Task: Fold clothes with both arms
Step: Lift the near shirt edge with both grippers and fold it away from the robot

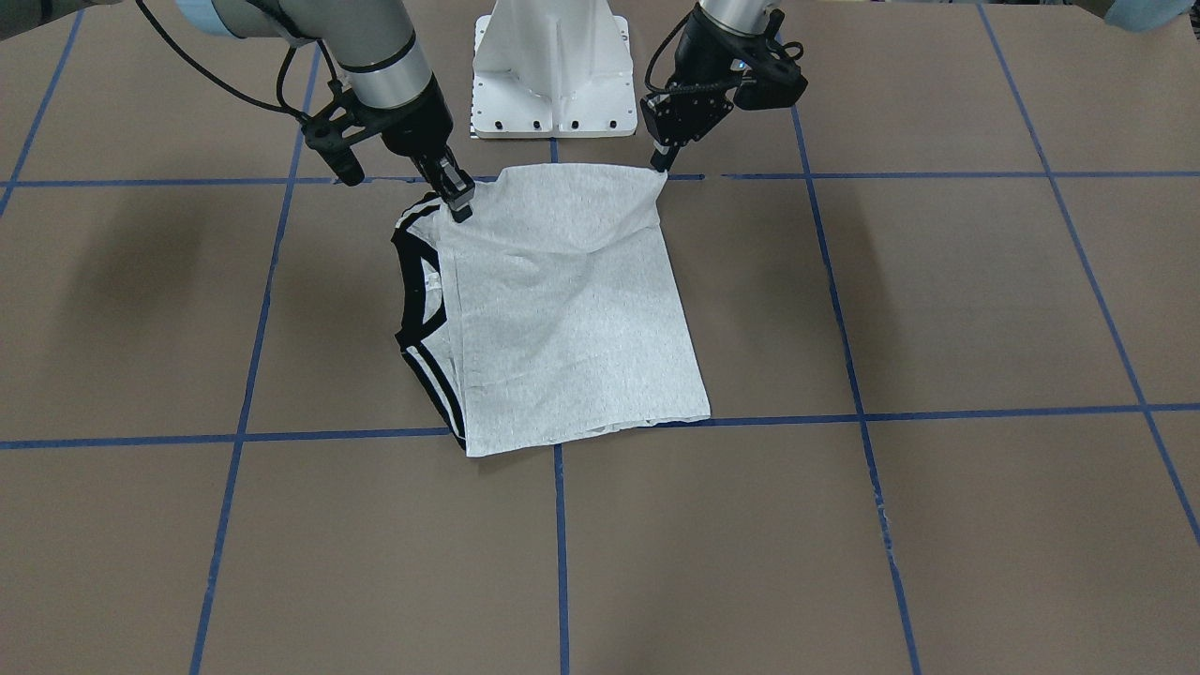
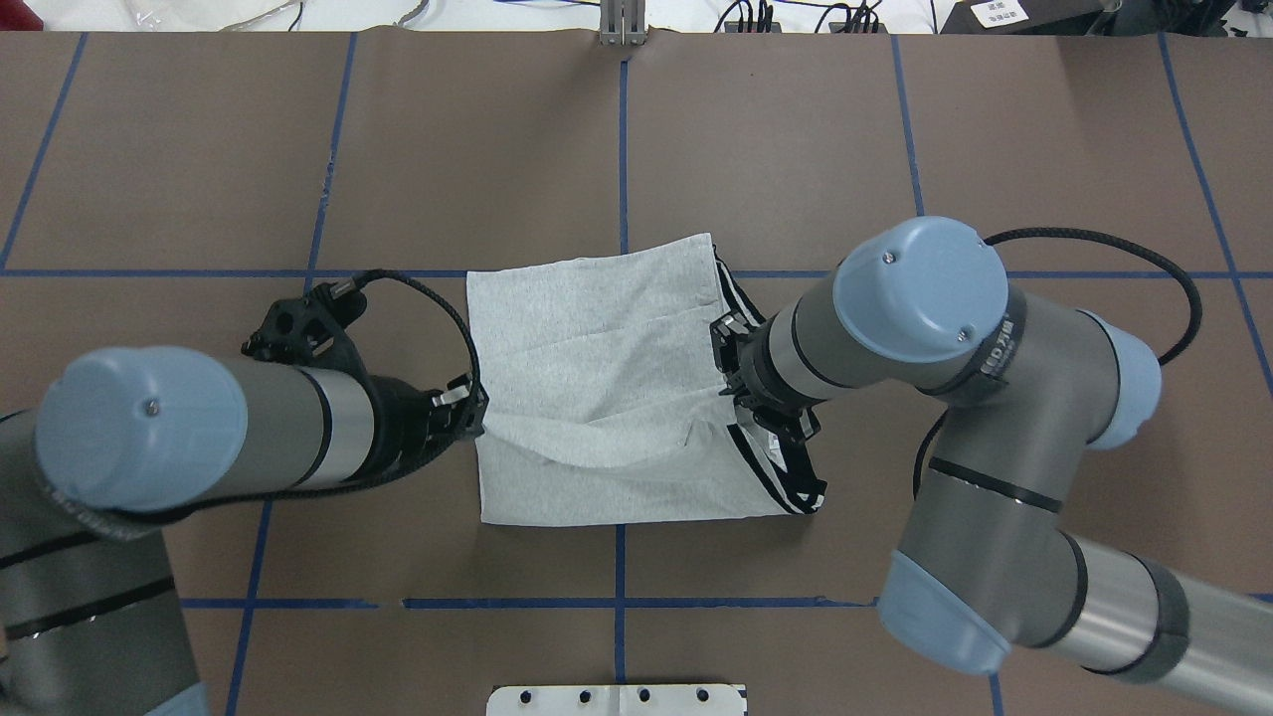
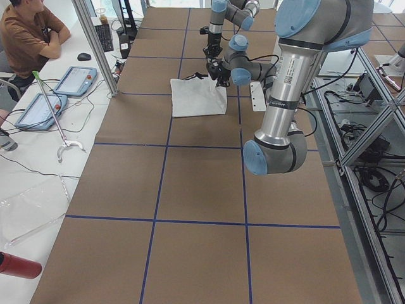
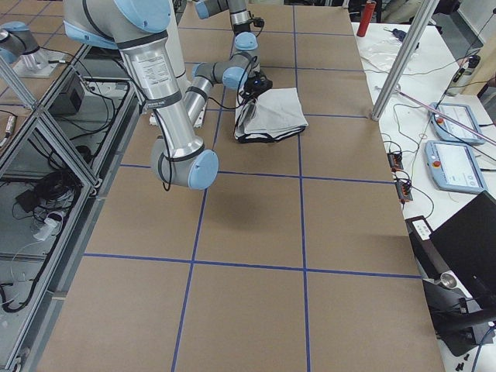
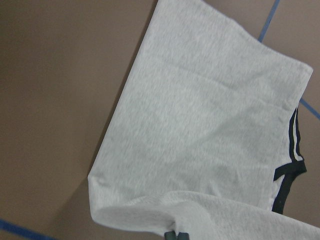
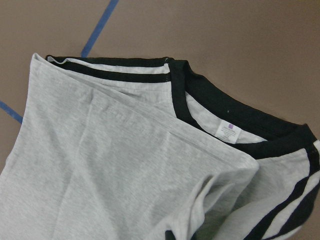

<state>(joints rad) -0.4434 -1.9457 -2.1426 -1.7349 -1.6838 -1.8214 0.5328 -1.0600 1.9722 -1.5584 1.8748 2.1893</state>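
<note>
On the brown table, just ahead of my white pedestal base, my left arm and right arm reach in from opposite sides. Between them, mid-table, is the grey T-shirt. It is a rough rectangle with sleeves tucked in and no print showing, collar end to my right, hem end to my left.

I hold its base-side long edge at both ends.
- Left gripper: jaws closed, pinching the hem-end corner, which is raised off the table.
- Right gripper: jaws closed on bunched grey cloth just beside the black collar.

The rest of the shirt lies flat.

Judgement: gripping both ends makes that edge travel straight when carried across to the far edge. Slack sags between my grips and may wrinkle. The neck label shows inside the collar.
</note>
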